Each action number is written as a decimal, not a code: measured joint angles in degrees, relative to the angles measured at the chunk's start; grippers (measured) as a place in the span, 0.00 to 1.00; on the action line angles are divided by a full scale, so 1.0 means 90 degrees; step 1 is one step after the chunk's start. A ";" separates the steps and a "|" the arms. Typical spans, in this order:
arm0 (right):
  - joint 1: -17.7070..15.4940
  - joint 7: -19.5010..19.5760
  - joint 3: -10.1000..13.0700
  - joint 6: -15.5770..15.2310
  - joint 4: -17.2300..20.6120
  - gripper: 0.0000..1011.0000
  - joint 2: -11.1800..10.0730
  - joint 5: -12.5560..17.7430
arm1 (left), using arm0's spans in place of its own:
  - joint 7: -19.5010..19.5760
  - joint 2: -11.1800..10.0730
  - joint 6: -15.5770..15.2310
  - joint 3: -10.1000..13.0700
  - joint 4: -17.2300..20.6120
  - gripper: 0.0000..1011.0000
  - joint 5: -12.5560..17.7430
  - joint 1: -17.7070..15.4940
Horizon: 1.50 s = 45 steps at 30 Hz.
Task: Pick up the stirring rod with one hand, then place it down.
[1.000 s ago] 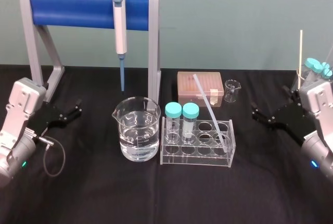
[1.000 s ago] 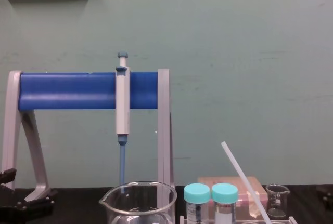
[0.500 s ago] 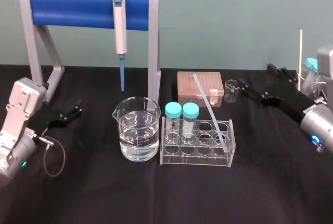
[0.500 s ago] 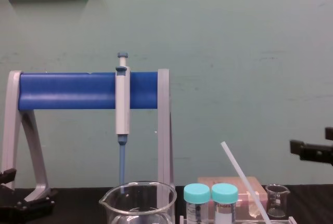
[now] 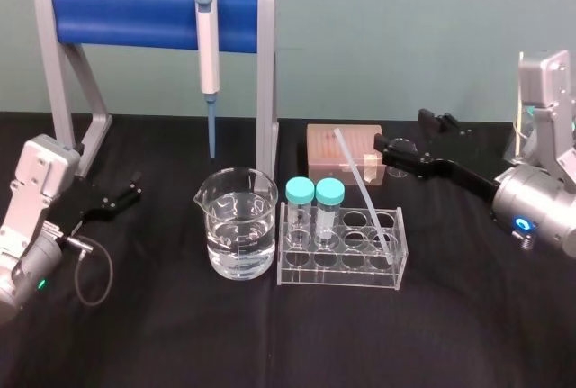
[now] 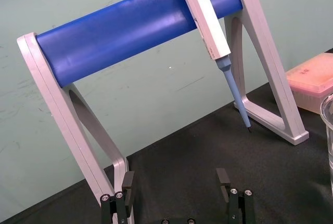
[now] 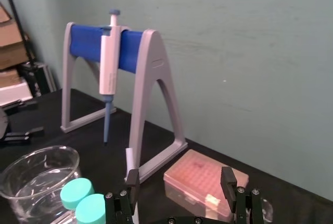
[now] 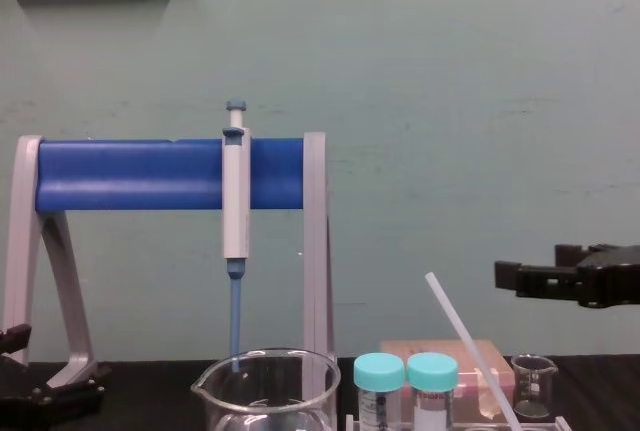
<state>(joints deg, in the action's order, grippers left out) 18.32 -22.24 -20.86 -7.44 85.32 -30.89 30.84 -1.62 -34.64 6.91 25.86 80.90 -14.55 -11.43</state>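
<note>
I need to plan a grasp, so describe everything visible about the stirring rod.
The stirring rod is a thin, straight, white translucent rod. It stands tilted in the clear test tube rack, lower end in a right-hand hole, upper end leaning back-left toward the pink tip box. Only the rack is seen touching it; the right gripper, fingers open, hovers right of its top.

My left gripper (image 5: 133, 187) and right gripper (image 5: 400, 133) are black, with flat, slim jaws fixed by small silver screws (image 6: 110, 196). Pale grey boxy housings (image 5: 40, 176) sit behind them. A thin grey cable (image 5: 93, 273) loops off my left wrist, where a green light (image 5: 40, 284) glows. A blue ring light (image 5: 521, 223) glows on my right.
</note>
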 joint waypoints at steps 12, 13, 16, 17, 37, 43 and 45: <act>0.0472 -0.0441 -0.0288 -0.0194 -0.0348 0.99 0.0200 -0.0300 | 0.0000 0.0000 0.0000 0.0000 0.0000 0.99 0.0000 0.0000; 0.0499 -0.0462 -0.0306 -0.0194 -0.0374 0.99 0.0212 -0.0318 | 0.0000 0.0000 0.0000 0.0000 0.0000 0.99 0.0000 0.0000; 0.0573 -0.0516 -0.0353 -0.0195 -0.0454 0.99 0.0247 -0.0367 | 0.0000 0.0000 0.0000 0.0000 0.0000 0.99 0.0000 0.0000; 0.0622 -0.0545 -0.0385 -0.0196 -0.0513 0.99 0.0277 -0.0398 | 0.0000 0.0000 0.0000 0.0000 0.0000 0.99 0.0000 0.0000; 0.1067 -0.0784 -0.0680 -0.0262 -0.0999 0.99 0.0520 -0.0718 | 0.0000 0.0000 0.0000 0.0000 0.0000 0.99 0.0000 0.0000; 0.1068 -0.0792 -0.0697 -0.0340 -0.1004 0.99 0.0518 -0.0754 | 0.0000 0.0000 0.0000 0.0000 0.0000 0.99 0.0000 0.0000; 0.1045 -0.0790 -0.0697 -0.0372 -0.1001 0.99 0.0512 -0.0755 | 0.0000 0.0000 0.0000 0.0000 0.0000 0.99 0.0000 0.0000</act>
<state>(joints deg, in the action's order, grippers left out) 27.72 -29.35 -27.13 -10.79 76.31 -26.28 24.05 -1.62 -34.65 6.91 25.86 80.90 -14.55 -11.43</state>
